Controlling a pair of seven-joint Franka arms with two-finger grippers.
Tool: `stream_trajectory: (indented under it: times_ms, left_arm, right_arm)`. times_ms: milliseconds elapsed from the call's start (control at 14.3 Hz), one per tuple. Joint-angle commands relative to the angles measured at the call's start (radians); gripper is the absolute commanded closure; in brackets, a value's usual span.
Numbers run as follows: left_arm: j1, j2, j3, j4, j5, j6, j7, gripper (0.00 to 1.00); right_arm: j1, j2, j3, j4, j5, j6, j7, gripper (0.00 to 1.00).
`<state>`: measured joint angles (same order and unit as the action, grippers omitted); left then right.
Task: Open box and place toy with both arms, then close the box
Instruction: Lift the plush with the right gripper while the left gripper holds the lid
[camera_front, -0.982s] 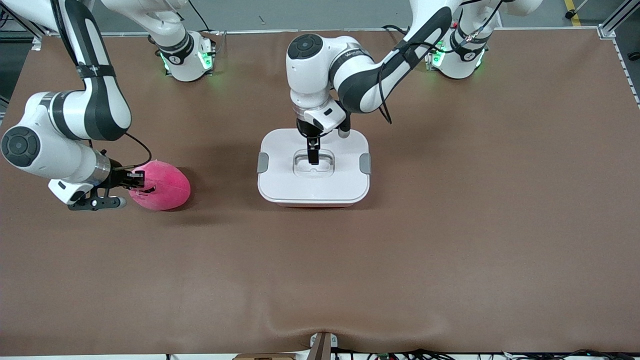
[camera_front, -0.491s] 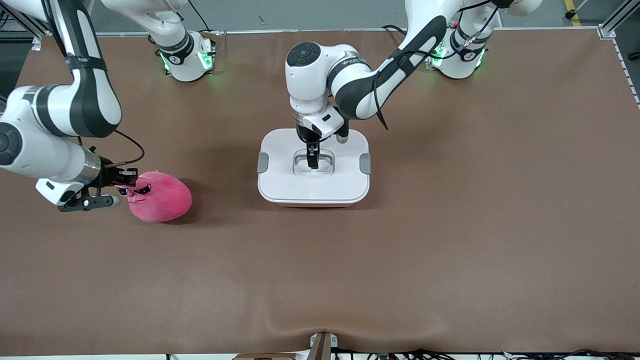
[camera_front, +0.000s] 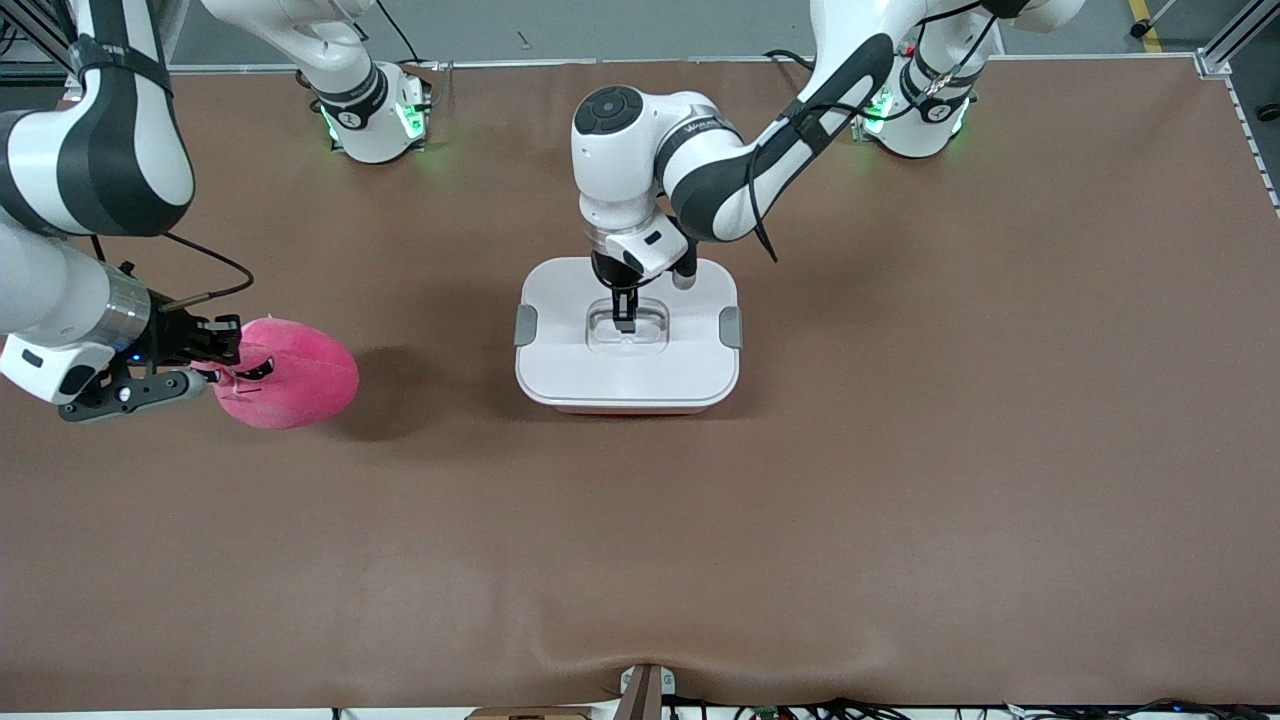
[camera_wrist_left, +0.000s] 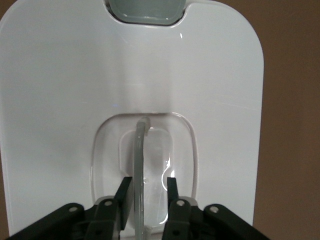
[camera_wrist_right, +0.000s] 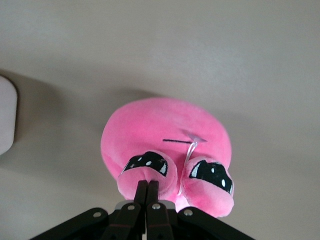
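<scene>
The box (camera_front: 570, 370) stands mid-table with its white lid (camera_front: 560, 300) on and both grey clips (camera_front: 525, 325) down. My left gripper (camera_front: 625, 318) is down in the lid's recess. In the left wrist view it (camera_wrist_left: 148, 181) is open, one finger on each side of the clear handle (camera_wrist_left: 139, 150), with a gap on one side. My right gripper (camera_front: 228, 362) is shut on a nub of the hot-pink toy (camera_front: 295, 375) and holds it well above the table, toward the right arm's end. The right wrist view shows the toy (camera_wrist_right: 165, 130) with its eye marks.
The brown table (camera_front: 900, 450) stretches wide on all sides of the box. A corner of the box (camera_wrist_right: 6, 115) shows in the right wrist view. A grey clip (camera_wrist_left: 145, 10) shows in the left wrist view.
My right gripper has lifted the toy off the table and drawn it toward the right arm's end. My left gripper has stayed at the lid's handle.
</scene>
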<state>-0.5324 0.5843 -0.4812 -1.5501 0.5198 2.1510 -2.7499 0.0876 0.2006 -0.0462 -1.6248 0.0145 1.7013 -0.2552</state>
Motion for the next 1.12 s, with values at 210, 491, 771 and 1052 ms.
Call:
stream_trajectory:
  times_ms: [210, 491, 771, 1052]
  left_arm:
    - [-0.004, 0.000, 0.001, 0.015, 0.043, 0.007, -0.123, 1.00]
    - [0.000, -0.026, 0.001, 0.028, 0.040, 0.007, -0.120, 1.00]
    - [0.003, -0.087, -0.011, 0.034, 0.029, -0.028, -0.114, 1.00]
    - [0.041, -0.141, -0.011, 0.038, -0.050, -0.056, -0.016, 1.00]
  right_arm:
    - [0.040, 0.020, -0.001, 0.095, 0.002, -0.103, -0.064, 1.00]
    - [0.058, 0.019, 0.000, 0.105, 0.010, -0.114, -0.206, 1.00]
    - [0.124, 0.005, 0.002, 0.120, 0.009, -0.123, -0.289, 1.00]
    - [0.207, 0.003, 0.002, 0.160, 0.007, -0.155, -0.326, 1.00]
